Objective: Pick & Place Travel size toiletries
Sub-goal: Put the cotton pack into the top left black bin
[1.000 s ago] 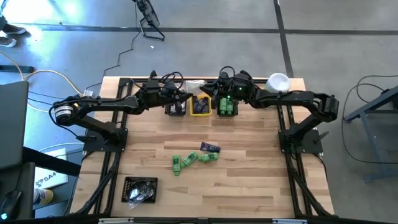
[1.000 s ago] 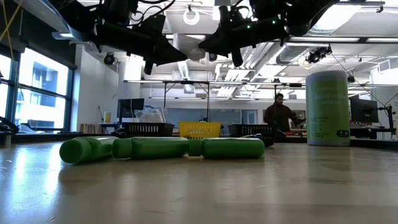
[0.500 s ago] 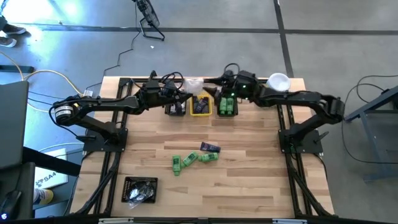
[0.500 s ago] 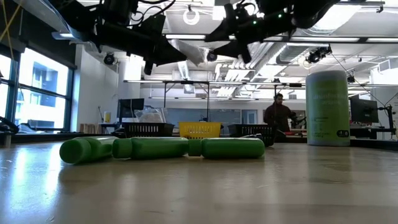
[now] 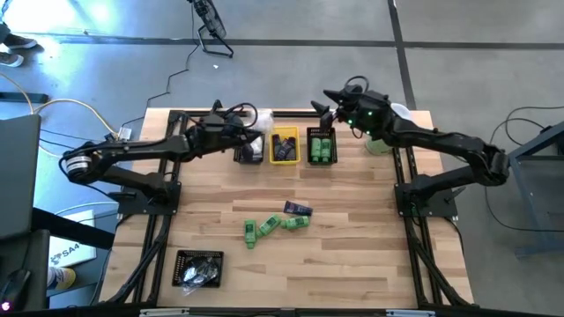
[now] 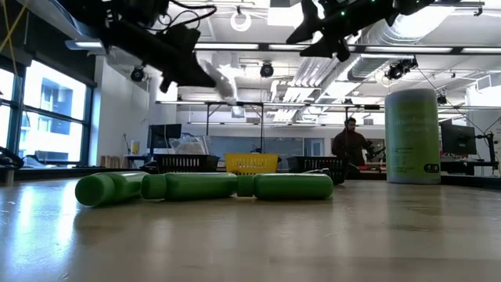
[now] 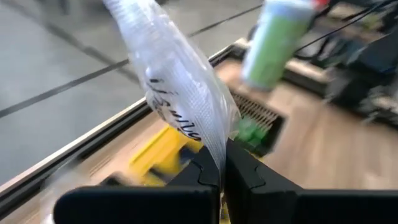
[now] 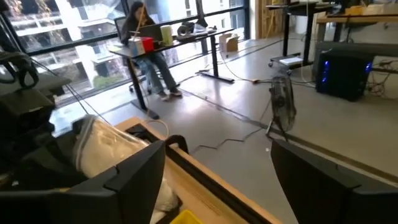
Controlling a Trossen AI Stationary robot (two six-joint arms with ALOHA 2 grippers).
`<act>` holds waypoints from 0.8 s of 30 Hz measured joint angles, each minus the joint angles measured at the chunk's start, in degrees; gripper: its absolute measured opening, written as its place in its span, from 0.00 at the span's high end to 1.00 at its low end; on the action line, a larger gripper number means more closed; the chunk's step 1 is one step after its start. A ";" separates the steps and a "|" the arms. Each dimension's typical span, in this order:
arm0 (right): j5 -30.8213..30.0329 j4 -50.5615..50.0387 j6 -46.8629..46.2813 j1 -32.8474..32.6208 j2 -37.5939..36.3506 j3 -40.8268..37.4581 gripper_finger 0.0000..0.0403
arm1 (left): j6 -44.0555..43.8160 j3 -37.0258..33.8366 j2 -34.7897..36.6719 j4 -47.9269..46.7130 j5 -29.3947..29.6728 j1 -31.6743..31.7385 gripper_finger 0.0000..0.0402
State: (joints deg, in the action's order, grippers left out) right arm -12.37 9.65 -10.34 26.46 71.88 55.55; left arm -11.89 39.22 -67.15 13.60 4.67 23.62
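My left gripper (image 5: 252, 134) hovers over the row of small bins at the far side, shut on a white crinkly packet (image 7: 177, 87). The same packet (image 6: 224, 83) also appears in the low view. My right gripper (image 5: 328, 100) is open and empty, high above the bin of green bottles (image 5: 321, 147) and apart from the packet. Three green bottles (image 5: 273, 227) and a blue-purple tube (image 5: 297, 208) lie on their sides on the table's middle. My left gripper pinches the packet's lower end (image 7: 219, 163) between its two fingers. The fingers come nearly level from the table's left. The packet stands up and slants away above the fingertips, lifted clear of the bins.
Along the far edge stand a black bin (image 5: 248, 152), a yellow bin (image 5: 284, 147) and the black bin with green bottles. A big pale-green cylinder with a white lid (image 5: 394, 116) stands at the far right under my right arm. A black basket (image 5: 198, 267) sits near left.
My right gripper has opened, let go of the white packet, and drawn back up and toward the table's right edge. The packet stays in my left gripper, which has pulled it slightly toward the left and tipped up toward level.
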 joint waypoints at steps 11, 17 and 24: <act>-1.02 0.13 1.38 1.59 1.53 0.00 0.30 | -0.31 0.00 4.06 -16.89 6.81 0.00 1.00; -1.05 0.13 1.38 2.85 1.53 0.00 0.30 | -0.36 0.00 4.06 -25.24 8.32 -0.02 1.00; -1.02 0.16 1.38 4.13 1.55 0.00 0.30 | -0.37 0.02 3.56 -32.22 10.24 -0.02 1.00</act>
State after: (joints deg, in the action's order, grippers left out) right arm -13.39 9.80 -8.95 30.58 73.43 55.55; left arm -12.26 39.24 -63.59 -18.62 14.91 23.59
